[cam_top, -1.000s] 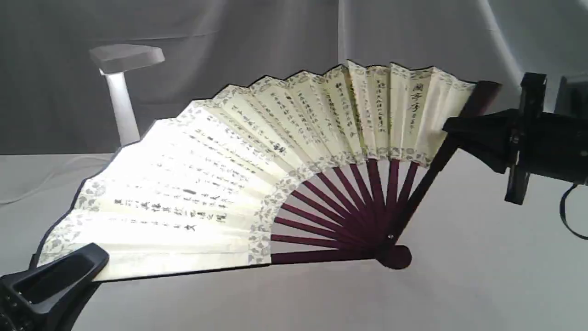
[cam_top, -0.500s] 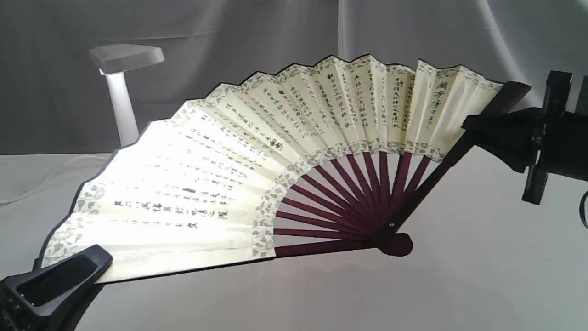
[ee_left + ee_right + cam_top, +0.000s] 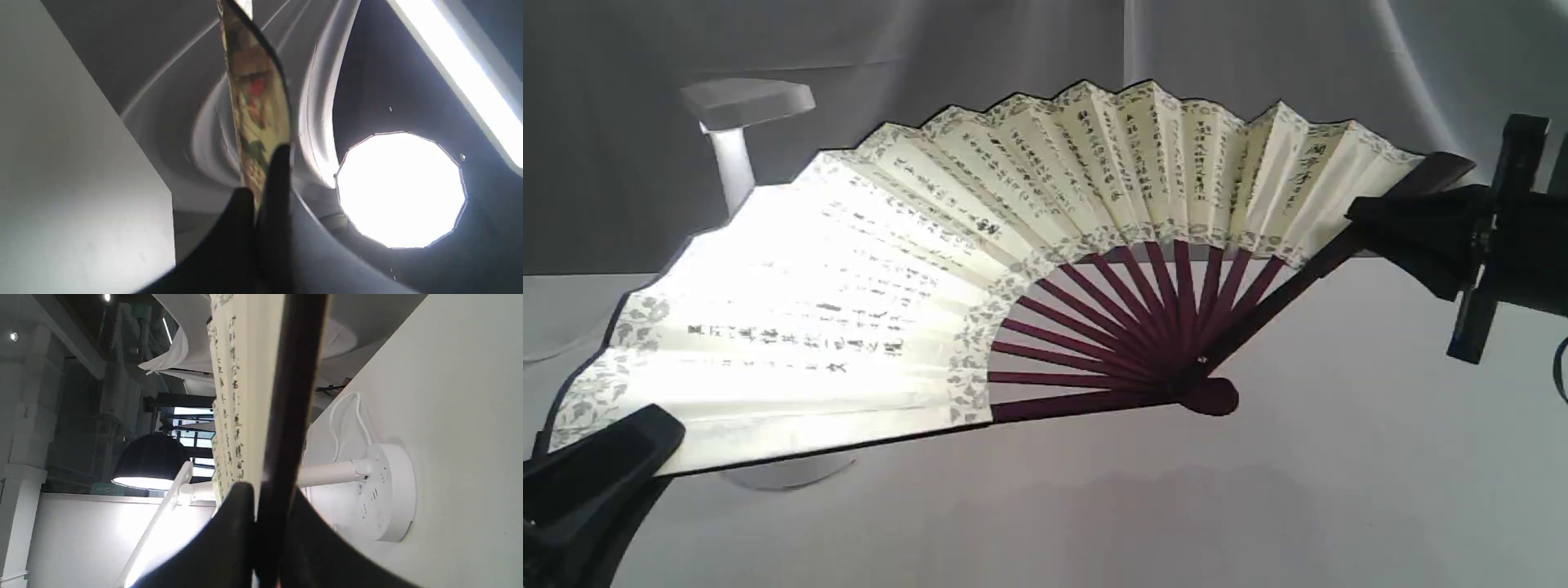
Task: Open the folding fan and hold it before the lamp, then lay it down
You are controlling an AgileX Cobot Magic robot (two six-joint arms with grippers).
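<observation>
The folding fan (image 3: 947, 269) is spread wide and held in the air above the table, its cream leaf glowing at the left where the lamp (image 3: 737, 139) stands behind it. My left gripper (image 3: 613, 457) is shut on the fan's left outer guard at the lower left; the left wrist view shows the leaf edge-on (image 3: 255, 102) between its dark fingers (image 3: 278, 192). My right gripper (image 3: 1380, 224) is shut on the right outer guard (image 3: 292, 396) at the upper right. The lamp's round base (image 3: 386, 490) and column show in the right wrist view.
The lamp's base edge (image 3: 784, 474) peeks out under the fan's lower guard. A white cord (image 3: 347, 416) loops on the table beside the lamp base. Grey cloth (image 3: 1258, 49) hangs behind. Bare tabletop (image 3: 1176, 506) lies in front of the fan.
Both arms have lifted the fan and moved apart, and it has spread wider. The leaf now covers more of the lamp's column, and the lamp's base shows beneath it.
</observation>
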